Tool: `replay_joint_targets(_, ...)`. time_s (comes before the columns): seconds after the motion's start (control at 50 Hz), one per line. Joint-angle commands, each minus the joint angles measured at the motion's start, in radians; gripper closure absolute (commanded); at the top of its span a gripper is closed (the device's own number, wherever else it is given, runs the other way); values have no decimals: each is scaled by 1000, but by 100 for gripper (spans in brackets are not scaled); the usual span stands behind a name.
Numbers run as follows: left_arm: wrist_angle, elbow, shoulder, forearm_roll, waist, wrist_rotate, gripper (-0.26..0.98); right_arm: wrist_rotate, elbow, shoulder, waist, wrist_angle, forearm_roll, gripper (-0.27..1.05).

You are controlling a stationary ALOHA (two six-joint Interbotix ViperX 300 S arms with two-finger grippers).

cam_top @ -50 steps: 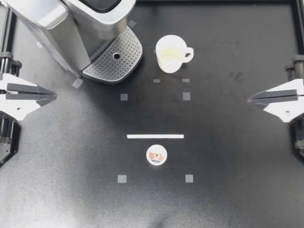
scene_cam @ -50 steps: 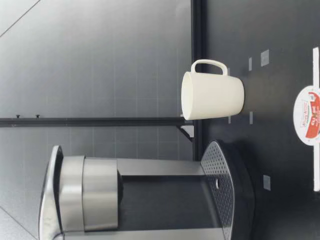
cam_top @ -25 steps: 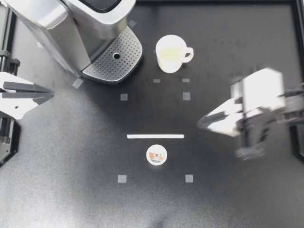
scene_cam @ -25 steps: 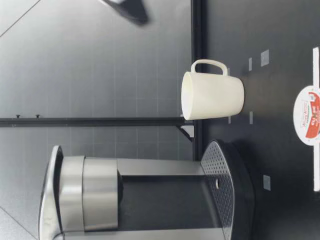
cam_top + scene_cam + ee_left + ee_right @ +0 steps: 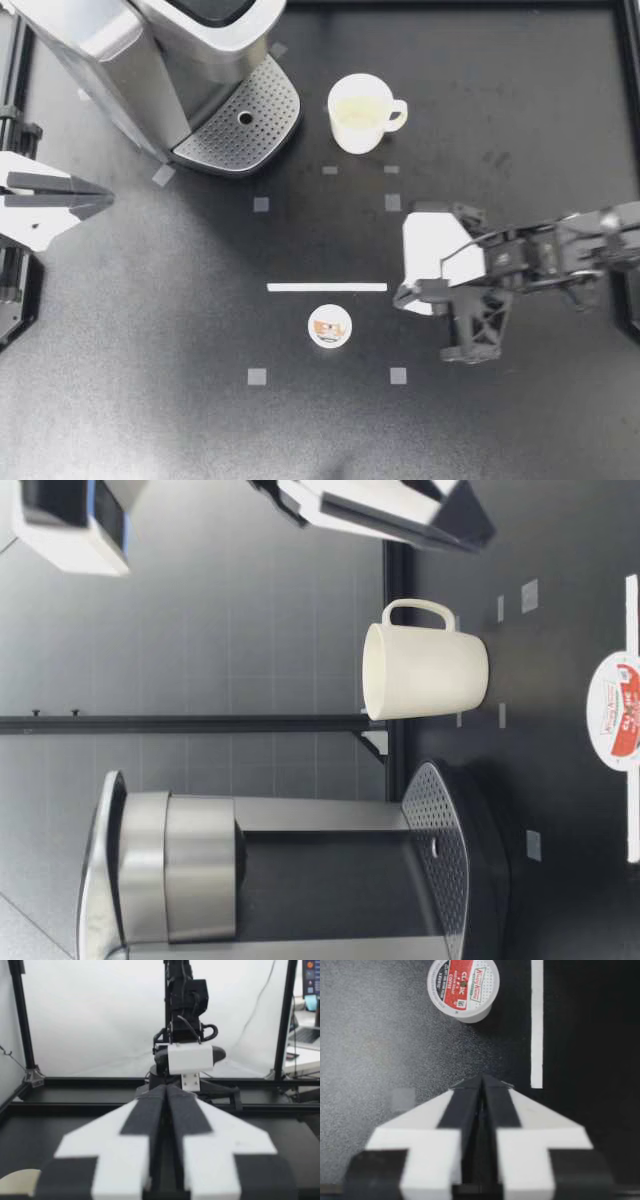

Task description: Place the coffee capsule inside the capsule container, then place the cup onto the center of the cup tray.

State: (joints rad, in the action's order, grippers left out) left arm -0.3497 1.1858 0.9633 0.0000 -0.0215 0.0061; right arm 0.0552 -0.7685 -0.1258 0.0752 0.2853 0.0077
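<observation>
The coffee capsule [image 5: 329, 326] sits lid up on the black table, just in front of a white strip [image 5: 327, 287]. My right gripper [image 5: 401, 297] hangs to its right, fingers together and holding nothing. In the right wrist view the capsule [image 5: 463, 987] lies a short way ahead of the shut gripper [image 5: 481, 1079]. The white cup [image 5: 358, 112] stands upright beside the machine's perforated cup tray [image 5: 240, 125]. My left gripper [image 5: 103, 201] rests shut at the table's left edge. In the low view the cup [image 5: 425, 670] is upright and a gripper [image 5: 478, 525] hovers above the table.
The silver coffee machine [image 5: 150, 50] fills the back left corner. Small grey tape squares [image 5: 392, 202] mark the table around the strip. A black frame rail [image 5: 630, 60] borders the right side.
My right arm has swung in from the right edge toward the middle and now hangs just right of the capsule. The left arm, cup and capsule have not moved.
</observation>
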Motion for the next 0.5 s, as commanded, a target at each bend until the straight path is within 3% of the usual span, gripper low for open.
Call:
replay_joint_targets(0.0, -9, -8, -5, 3, -2, 2, 62, 0, 38, 11, 6, 9, 2, 45)
replay_joint_targets(0.32, -5, -2, -5, 2, -2, 6, 62, 6, 75, 89, 6, 34, 2, -7)
replay_joint_targets(0.48, -5, -2, -5, 2, -2, 9, 62, 6, 107, 137, 6, 48, 3, -18)
